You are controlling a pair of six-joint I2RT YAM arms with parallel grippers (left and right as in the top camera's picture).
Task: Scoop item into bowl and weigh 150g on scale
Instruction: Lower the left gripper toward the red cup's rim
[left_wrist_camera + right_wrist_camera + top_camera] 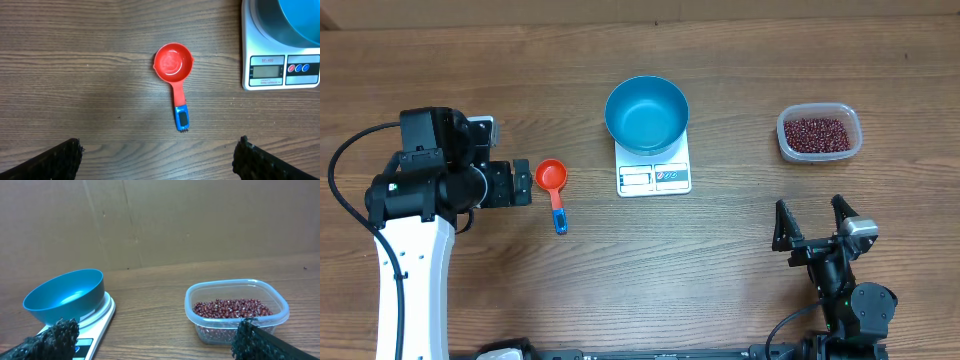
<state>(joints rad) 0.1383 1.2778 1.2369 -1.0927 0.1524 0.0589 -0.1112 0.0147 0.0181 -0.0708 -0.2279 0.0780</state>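
Your left gripper has its jaws spread to full width and grips nothing. It hangs above the wooden table, pointing toward the middle. Just ahead of its fingertips lies a red round plastic measuring scoop with a blue-tipped handle, cup upward, handle toward the near edge, apart from both fingers. Beyond the scoop stands the small flat white rectangular scale, display edge toward the near side, carrying the round deep bright blue bowl.

Your right gripper is likewise wide open and holds nothing, raised by the table's near edge. Only bare wood lies between its jaws and the clear rounded-rectangle plastic tub, which sits ahead and slightly right, well apart from the scale. The tiny dark red-brown beans lie heaped in that tub.
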